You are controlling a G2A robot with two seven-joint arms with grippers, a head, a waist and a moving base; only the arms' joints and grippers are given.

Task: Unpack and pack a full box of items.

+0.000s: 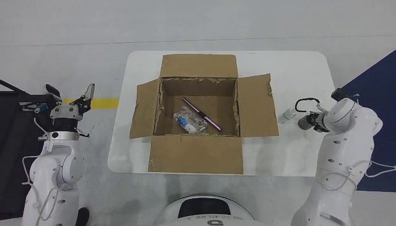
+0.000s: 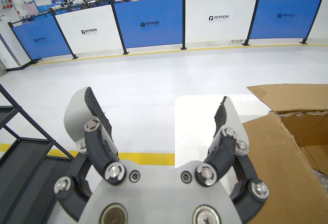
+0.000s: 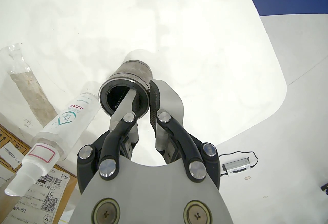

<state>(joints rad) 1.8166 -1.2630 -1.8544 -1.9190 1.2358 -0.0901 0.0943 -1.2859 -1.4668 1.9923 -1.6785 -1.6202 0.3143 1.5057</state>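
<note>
From where I stand the unpacking looks partly done. The cardboard box (image 1: 192,155) sits open mid-table, a small clear bottle (image 1: 286,116) stands on the white table (image 1: 297,71) just beside the box's right flap, and the right gripper (image 3: 146,98) is clenched on the wall of a metal cylinder (image 3: 125,86) next to that bottle. A thin purple stick (image 1: 201,113) and a plastic-wrapped bottle (image 1: 190,122) lie on the box floor, so I reckon those must come out before any repacking. The left gripper (image 2: 156,104) hangs off the table's left edge, jaws spread wide, holding nothing.
</note>
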